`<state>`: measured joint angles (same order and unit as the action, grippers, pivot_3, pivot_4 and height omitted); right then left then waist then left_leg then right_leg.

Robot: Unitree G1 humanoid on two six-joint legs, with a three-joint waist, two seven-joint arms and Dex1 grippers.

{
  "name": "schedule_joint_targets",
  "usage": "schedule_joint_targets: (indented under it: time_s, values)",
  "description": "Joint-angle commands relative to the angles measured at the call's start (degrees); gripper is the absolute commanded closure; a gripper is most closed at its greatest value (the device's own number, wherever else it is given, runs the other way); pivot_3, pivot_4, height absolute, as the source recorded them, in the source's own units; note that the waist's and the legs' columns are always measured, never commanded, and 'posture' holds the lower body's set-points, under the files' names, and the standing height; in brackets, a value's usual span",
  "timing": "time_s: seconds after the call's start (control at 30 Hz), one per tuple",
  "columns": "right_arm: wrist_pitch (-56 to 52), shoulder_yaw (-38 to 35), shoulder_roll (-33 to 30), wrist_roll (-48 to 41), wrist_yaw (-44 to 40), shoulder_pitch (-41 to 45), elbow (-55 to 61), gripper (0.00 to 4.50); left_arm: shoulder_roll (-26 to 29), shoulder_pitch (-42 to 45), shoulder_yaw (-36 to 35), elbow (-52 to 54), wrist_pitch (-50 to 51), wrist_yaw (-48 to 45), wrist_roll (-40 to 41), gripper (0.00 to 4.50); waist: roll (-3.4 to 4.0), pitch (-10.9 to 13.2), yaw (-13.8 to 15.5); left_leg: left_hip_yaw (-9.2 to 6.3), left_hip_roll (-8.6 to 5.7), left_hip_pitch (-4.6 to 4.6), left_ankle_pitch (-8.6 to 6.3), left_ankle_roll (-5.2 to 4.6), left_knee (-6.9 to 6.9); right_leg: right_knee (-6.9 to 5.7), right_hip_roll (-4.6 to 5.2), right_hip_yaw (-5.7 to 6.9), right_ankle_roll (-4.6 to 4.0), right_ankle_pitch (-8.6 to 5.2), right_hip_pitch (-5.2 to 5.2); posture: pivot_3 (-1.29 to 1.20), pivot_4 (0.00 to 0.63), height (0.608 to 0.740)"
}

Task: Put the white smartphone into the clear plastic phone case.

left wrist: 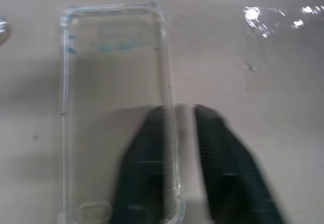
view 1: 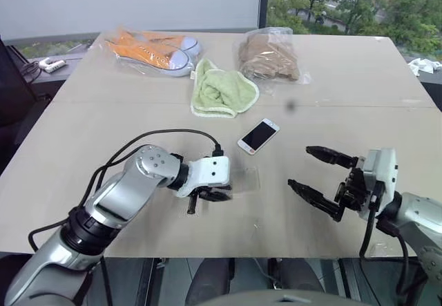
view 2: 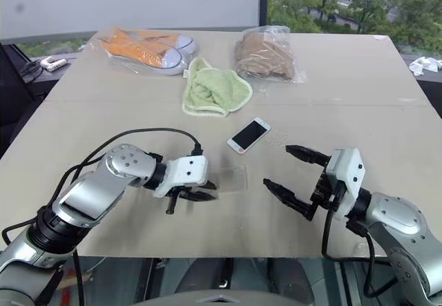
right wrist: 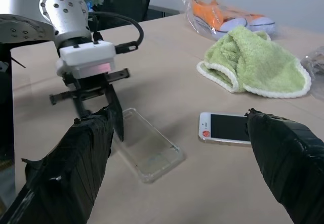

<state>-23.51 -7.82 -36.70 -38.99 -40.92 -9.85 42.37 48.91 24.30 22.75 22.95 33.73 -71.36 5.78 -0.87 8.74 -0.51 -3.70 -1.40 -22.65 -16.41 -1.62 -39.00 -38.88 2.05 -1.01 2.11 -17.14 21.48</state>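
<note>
White smartphone (view 1: 258, 135) lies flat, long axis diagonal.

A white phone (view 1: 258, 135) with a black screen lies on the beige worktop (view 1: 359, 85). Beside the black-fingered left claw (view 1: 207, 197), the case (right wrist: 148, 144) is clear. Beyond lie a pale green towel (view 1: 221, 90) and orange shoes (view 1: 153, 49).

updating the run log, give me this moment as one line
left gripper: at edge of clear case, fingers straddle its rim | right gripper: open, empty | white smartphone: flat on table, outside case
</note>
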Motion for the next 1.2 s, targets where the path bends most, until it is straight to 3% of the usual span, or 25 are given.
schedule_joint_targets:
  time_s: [0.03,0.13,0.3,0.5,0.7,0.97,1.2]
  values:
    - [0.72,-1.39,-0.65,-0.77,-0.74,0.10,1.55,0.00,-0.70,0.31,-1.31,0.51,-1.09,0.85,0.96,1.22,0.00,0.00,0.01,0.00,0.00,0.00,0.00,0.00,0.00,-0.01,0.00,0.00,0.00,0.00,0.00,0.00,0.150,0.740]
    - [0.85,-0.94,-2.71,-0.07,-3.38,0.59,0.61,0.00,-1.47,0.56,-3.61,0.08,0.35,2.58,2.31,0.03,0.00,0.00,0.00,-0.01,0.00,0.00,0.00,-0.01,0.00,-0.02,0.00,0.02,0.00,0.00,0.00,0.00,0.150,0.740]
    - [1.99,-0.98,-6.39,1.83,-7.74,0.58,-1.23,0.00,-0.86,-0.05,-7.46,0.78,1.25,2.41,6.13,0.03,0.00,0.00,-0.03,-0.01,0.00,0.00,0.00,-0.01,0.00,-0.01,-0.01,0.03,0.00,0.00,0.00,0.00,0.150,0.740]
    - [2.00,-0.57,-7.14,1.13,-10.50,4.19,-4.28,0.00,2.35,-1.76,-21.00,3.13,6.45,-1.23,19.80,0.03,-0.01,0.01,-0.37,-0.01,0.02,-0.01,0.00,-0.01,-0.01,-0.01,0.01,0.03,0.00,0.00,0.00,0.00,0.150,0.740]
    - [2.08,5.97,-9.24,6.67,-14.54,11.52,-10.39,0.00,7.22,-13.62,-34.68,-1.84,-0.39,-5.32,23.17,0.03,0.07,0.05,-0.39,0.09,0.03,0.06,0.01,0.02,0.10,0.00,0.02,-0.09,-0.01,0.00,0.06,0.00,0.150,0.740]
    - [6.07,17.90,-5.44,17.12,-18.72,27.86,-22.50,0.00,4.94,-24.67,-36.02,-11.87,-21.42,-5.16,16.01,0.03,0.11,0.09,0.03,0.07,0.01,0.01,0.01,0.04,0.10,0.04,0.14,-0.03,-0.03,0.01,0.18,0.00,0.150,0.740]
    - [11.45,25.56,0.11,27.58,-21.55,44.32,-40.15,0.00,6.38,-25.57,-37.44,-16.09,-24.34,-5.51,16.04,0.03,0.10,0.11,-0.24,0.09,-0.02,-0.10,0.12,0.25,0.19,0.08,0.17,-0.02,-0.04,0.01,0.27,0.00,0.150,0.740]
